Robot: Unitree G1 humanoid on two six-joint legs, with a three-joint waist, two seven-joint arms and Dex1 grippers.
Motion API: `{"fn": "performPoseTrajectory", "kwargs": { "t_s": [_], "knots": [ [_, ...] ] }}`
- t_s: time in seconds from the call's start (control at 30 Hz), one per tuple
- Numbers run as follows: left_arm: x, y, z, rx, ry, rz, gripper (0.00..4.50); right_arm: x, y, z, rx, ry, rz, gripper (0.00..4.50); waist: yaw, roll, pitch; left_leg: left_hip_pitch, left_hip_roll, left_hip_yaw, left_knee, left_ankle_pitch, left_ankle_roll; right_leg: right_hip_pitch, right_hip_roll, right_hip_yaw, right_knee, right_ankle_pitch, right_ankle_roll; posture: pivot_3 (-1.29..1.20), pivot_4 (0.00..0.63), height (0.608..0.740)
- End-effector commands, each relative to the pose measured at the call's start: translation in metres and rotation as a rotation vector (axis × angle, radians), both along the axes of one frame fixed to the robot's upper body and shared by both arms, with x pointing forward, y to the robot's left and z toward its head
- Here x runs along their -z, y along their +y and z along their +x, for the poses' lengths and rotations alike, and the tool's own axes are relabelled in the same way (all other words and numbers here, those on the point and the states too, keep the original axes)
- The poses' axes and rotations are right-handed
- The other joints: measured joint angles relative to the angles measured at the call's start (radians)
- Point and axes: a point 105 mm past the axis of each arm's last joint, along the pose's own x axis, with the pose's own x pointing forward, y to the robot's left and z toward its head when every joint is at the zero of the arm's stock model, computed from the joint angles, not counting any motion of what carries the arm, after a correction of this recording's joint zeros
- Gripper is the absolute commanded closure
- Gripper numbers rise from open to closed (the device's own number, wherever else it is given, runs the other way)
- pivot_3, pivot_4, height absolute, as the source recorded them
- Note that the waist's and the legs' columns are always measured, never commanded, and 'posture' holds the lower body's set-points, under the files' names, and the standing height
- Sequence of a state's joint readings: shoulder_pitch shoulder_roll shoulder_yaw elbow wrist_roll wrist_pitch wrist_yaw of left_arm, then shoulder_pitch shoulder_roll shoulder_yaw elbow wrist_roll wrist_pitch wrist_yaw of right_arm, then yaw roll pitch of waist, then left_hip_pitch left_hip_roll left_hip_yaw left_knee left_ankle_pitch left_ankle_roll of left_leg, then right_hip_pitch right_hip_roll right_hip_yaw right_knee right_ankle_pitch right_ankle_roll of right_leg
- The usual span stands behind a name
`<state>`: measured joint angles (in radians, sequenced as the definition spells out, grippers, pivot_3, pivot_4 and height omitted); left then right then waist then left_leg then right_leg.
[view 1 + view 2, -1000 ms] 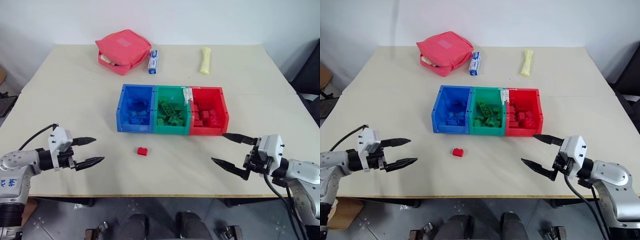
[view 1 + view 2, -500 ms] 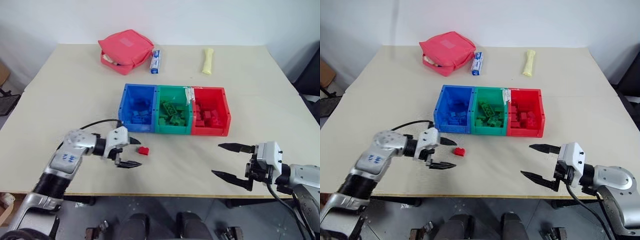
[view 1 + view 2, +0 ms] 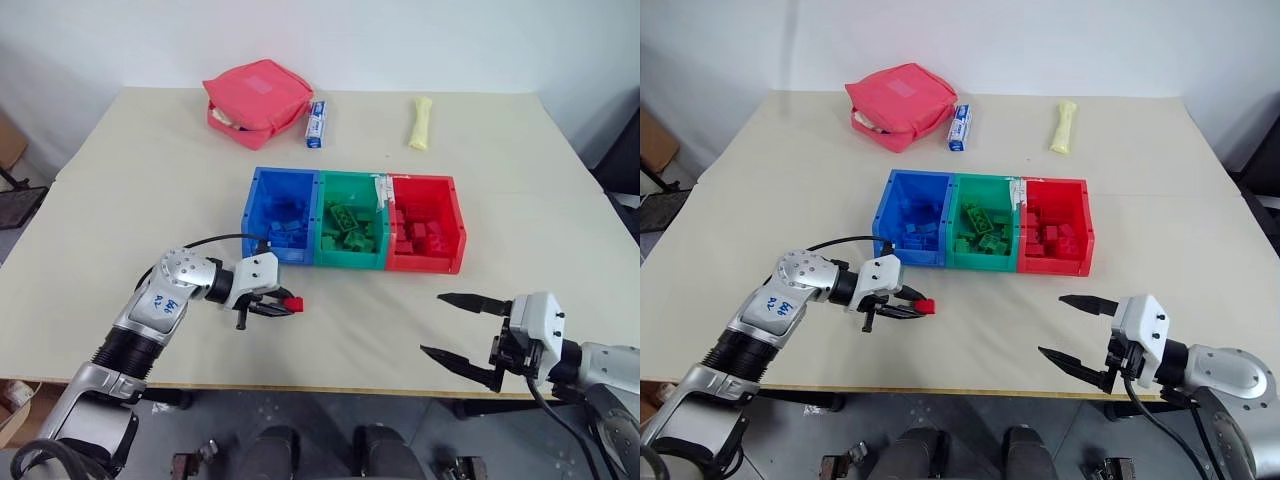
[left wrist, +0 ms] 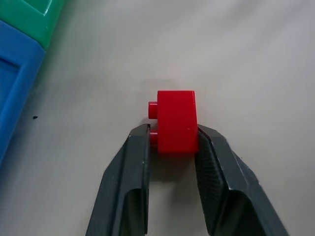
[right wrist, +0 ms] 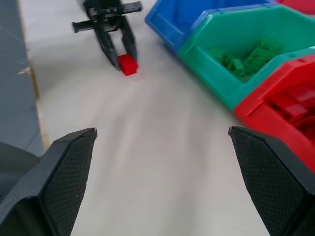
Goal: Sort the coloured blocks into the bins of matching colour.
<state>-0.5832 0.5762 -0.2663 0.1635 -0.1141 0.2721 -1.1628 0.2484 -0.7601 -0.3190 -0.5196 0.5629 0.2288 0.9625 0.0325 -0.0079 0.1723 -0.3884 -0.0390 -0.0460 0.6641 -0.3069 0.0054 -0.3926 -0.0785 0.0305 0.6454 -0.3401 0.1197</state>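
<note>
Fingers of my left gripper [image 4: 172, 140] clench a red block [image 4: 176, 122] low over the worktop [image 3: 150, 180], just before the blue bin [image 3: 280, 215]. My right gripper [image 3: 458, 328] hangs spread, grasping nothing.

I see a pale desk [image 3: 150, 180] carrying three stray items along its far edge. A pink-red zipped fabric pouch [image 3: 257, 101] sits at the far left, partly unzipped on its left side. Just beside it on the right lies a small blue-white box [image 3: 316, 123], close but I can't tell if touching. A pale yellow roll [image 3: 421, 122] lies well apart, further right. White wall [image 3: 400, 40] behind.
</note>
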Motion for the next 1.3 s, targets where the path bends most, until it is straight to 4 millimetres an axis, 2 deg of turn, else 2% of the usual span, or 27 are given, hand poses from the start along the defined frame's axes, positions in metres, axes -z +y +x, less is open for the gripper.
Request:
{"fn": "performPoseTrajectory", "kwargs": {
  "t_s": [0.03, 0.13, 0.3, 0.43, 0.57, 0.63, 0.73, 0.8, 0.9, 0.97, 1.1, 1.23, 1.3],
  "knots": [
    [-0.044, -0.038, 0.002, -0.039, 0.015, -0.276, 3.58, -0.014, -0.006, -0.005, 0.085, -0.061, 0.028, 0.00, 0.004, -0.001, 0.000, 0.000, 0.000, -0.001, 0.001, 0.000, 0.000, 0.000, 0.000, 0.000, 0.000, 0.000, 0.000, 0.00, 0.150, 0.740],
    [-0.079, -0.065, 0.012, -0.091, -0.008, -0.474, 3.58, -0.018, -0.019, -0.006, 0.219, -0.096, 0.074, 0.00, 0.010, -0.002, 0.001, -0.003, 0.000, 0.000, 0.002, 0.000, 0.001, -0.001, 0.001, 0.000, 0.001, 0.001, 0.002, 0.00, 0.150, 0.740],
    [-0.105, -0.112, 0.031, -0.108, -0.067, -0.575, 3.58, -0.012, -0.036, -0.015, 0.402, -0.107, 0.132, 0.00, 0.013, -0.002, 0.001, -0.001, 0.000, 0.002, 0.002, 0.000, 0.000, 0.000, 0.001, 0.001, 0.000, 0.001, 0.002, 0.00, 0.150, 0.740],
    [-0.103, -0.159, 0.048, -0.085, -0.180, -0.490, 3.58, -0.009, -0.041, -0.022, 0.463, -0.130, 0.126, 0.00, 0.016, -0.003, 0.001, 0.000, -0.001, 0.004, 0.001, 0.000, 0.000, 0.000, 0.003, 0.001, -0.001, 0.001, 0.002, 0.00, 0.150, 0.740],
    [-0.098, -0.181, 0.065, -0.107, -0.300, -0.391, 3.58, -0.010, -0.043, -0.027, 0.495, -0.155, 0.136, 0.00, 0.014, -0.004, 0.001, 0.000, -0.002, 0.007, 0.000, 0.001, 0.001, -0.001, 0.007, 0.001, -0.001, 0.001, 0.004, 0.00, 0.150, 0.740],
    [-0.097, -0.189, 0.072, -0.136, -0.307, -0.370, 3.58, -0.010, -0.041, -0.034, 0.507, -0.162, 0.146, 0.00, 0.014, -0.004, 0.002, 0.000, -0.002, 0.007, 0.000, 0.001, 0.002, -0.001, 0.007, 0.001, -0.002, 0.001, 0.005, 0.00, 0.150, 0.740],
    [-0.099, -0.193, 0.077, -0.156, -0.302, -0.356, 3.58, -0.009, -0.035, -0.039, 0.516, -0.170, 0.157, 0.00, 0.013, -0.004, 0.002, 0.000, -0.002, 0.007, -0.001, 0.000, 0.002, -0.002, 0.007, 0.001, -0.001, 0.001, 0.005, 0.00, 0.150, 0.740],
    [-0.106, -0.196, 0.076, -0.133, -0.291, -0.380, 2.86, -0.008, -0.034, -0.040, 0.520, -0.174, 0.162, 0.00, 0.011, -0.004, 0.002, 0.000, -0.002, 0.008, -0.001, 0.000, 0.002, -0.002, 0.007, 0.001, -0.001, 0.001, 0.005, 0.00, 0.150, 0.740],
    [-0.115, -0.197, 0.070, -0.074, -0.321, -0.403, 2.01, -0.006, -0.030, -0.040, 0.503, -0.173, 0.162, 0.00, 0.011, -0.004, 0.002, 0.000, -0.002, 0.008, -0.001, 0.000, 0.002, -0.002, 0.007, 0.001, -0.001, 0.001, 0.005, 0.00, 0.150, 0.740],
    [-0.113, -0.190, 0.067, -0.034, -0.312, -0.407, 1.45, -0.008, -0.027, -0.035, 0.477, -0.183, 0.162, 0.00, 0.010, -0.004, 0.002, 0.000, -0.002, 0.008, -0.001, 0.000, 0.002, -0.002, 0.007, 0.001, -0.001, 0.001, 0.005, 0.00, 0.150, 0.740],
    [-0.110, -0.170, 0.065, 0.013, -0.338, -0.419, 1.45, -0.013, -0.025, -0.023, 0.437, -0.199, 0.165, 0.00, -0.007, -0.003, 0.001, 0.001, -0.001, 0.009, -0.001, 0.001, 0.001, -0.002, 0.007, 0.001, 0.000, 0.001, 0.005, 0.00, 0.150, 0.740],
    [-0.110, -0.129, 0.058, 0.052, -0.352, -0.451, 1.45, -0.015, -0.019, -0.011, 0.349, -0.192, 0.159, 0.00, -0.015, -0.003, 0.001, 0.001, 0.000, 0.009, -0.002, 0.001, 0.000, -0.003, 0.005, 0.002, 0.001, 0.001, 0.005, 0.00, 0.150, 0.740],
    [-0.107, -0.101, 0.051, 0.066, -0.362, -0.450, 1.45, -0.015, -0.013, -0.005, 0.282, -0.182, 0.146, 0.00, -0.017, -0.003, 0.001, 0.001, 0.000, 0.007, -0.002, 0.001, 0.000, -0.004, 0.005, 0.002, 0.002, 0.000, 0.005, 0.00, 0.150, 0.740]
  ]
}}
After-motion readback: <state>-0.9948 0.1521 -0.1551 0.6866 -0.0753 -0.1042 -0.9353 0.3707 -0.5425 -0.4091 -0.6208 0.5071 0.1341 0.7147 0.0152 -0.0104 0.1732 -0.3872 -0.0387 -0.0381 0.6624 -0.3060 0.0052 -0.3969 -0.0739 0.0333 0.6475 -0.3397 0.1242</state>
